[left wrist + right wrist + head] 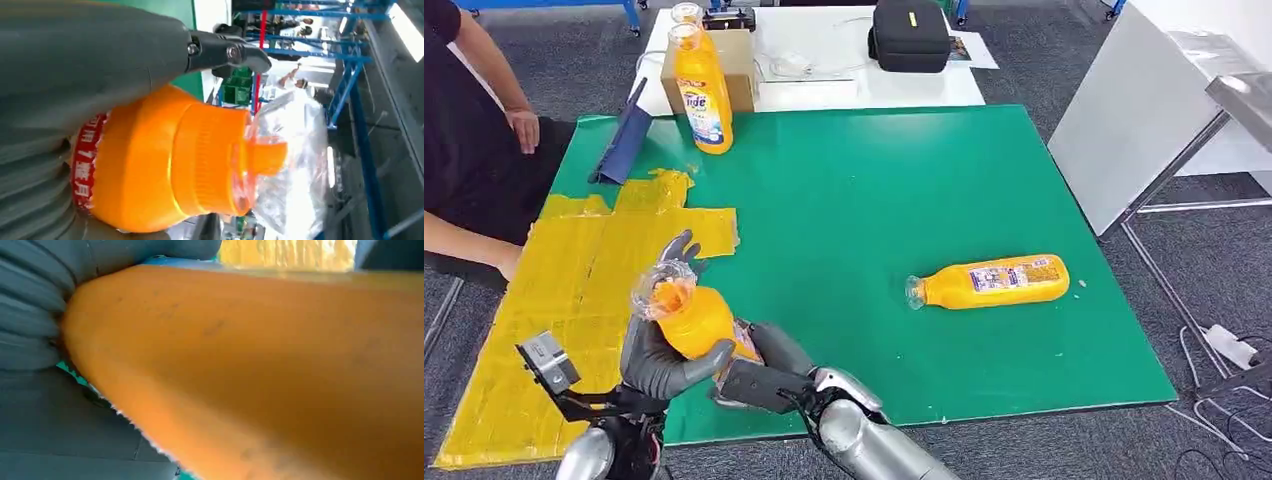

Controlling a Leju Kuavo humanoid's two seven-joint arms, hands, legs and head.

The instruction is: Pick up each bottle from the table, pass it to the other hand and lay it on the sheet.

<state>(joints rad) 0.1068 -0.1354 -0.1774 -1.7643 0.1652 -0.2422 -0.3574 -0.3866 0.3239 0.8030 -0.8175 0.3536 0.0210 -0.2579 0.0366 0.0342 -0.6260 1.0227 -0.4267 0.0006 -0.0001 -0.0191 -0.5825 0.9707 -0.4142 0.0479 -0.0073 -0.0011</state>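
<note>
1. Left hand (659, 355) and right hand (759, 378) are both gripping the held bottle (694, 318) over the table's (874, 200) near edge, beside the sheet (574, 290).
2. Left wrist view is showing its orange cap (220, 160).
3. Lying bottle (989, 282) is resting well apart, green table open between.

Orange bottle (692, 318) held tilted; another (990, 282) lying; third (703, 95) upright.

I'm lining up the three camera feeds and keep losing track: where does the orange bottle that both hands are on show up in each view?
Head view: the held bottle sits low and left of centre, between the left hand and right hand, over the green mat.
Left wrist view: its orange cap end and clear wrap lie mid-picture.
Right wrist view: its orange body spans the picture.
Shared landmark: the bottle's orange body.
</note>
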